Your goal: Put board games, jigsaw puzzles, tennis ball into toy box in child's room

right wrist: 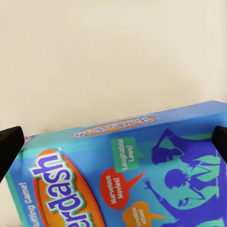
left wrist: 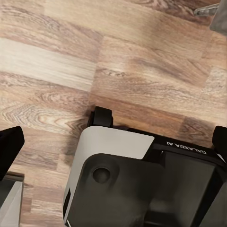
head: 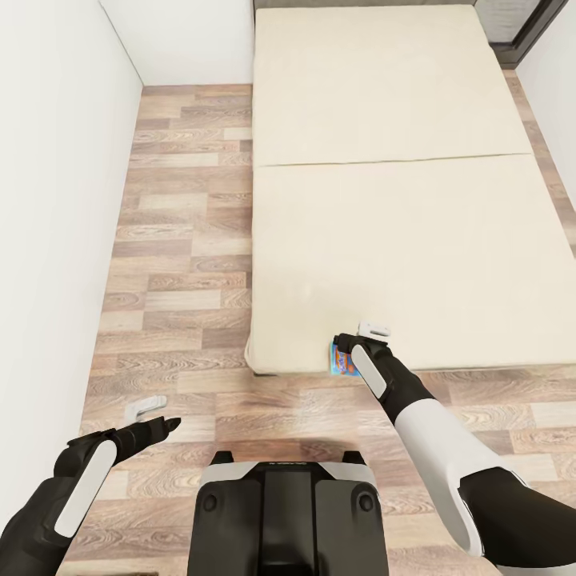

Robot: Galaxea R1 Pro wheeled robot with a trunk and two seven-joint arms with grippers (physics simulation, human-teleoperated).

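One small blue board game (head: 342, 362) sits at bed (head: 400, 240) edge, right gripper (head: 362, 342) jaws spread around it, not clamped yet; a nudge could slide it off. Left gripper (head: 152, 418) empty, spread, away from bed.

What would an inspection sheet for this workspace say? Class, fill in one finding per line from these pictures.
Surface: wide beige mattress of the bed, plain, seam across its middle.
Job's things: small blue printed cardboard board game at the mattress's near edge.
Clutter: nothing seen.
Grippers: right gripper over the blue box, fingers either side of it, contact unclear; left gripper over the floor, holding nothing, opening unclear.
Cables: nothing seen.
Surroundings: wood-plank floor, white wall at left, robot's grey-and-black base below.
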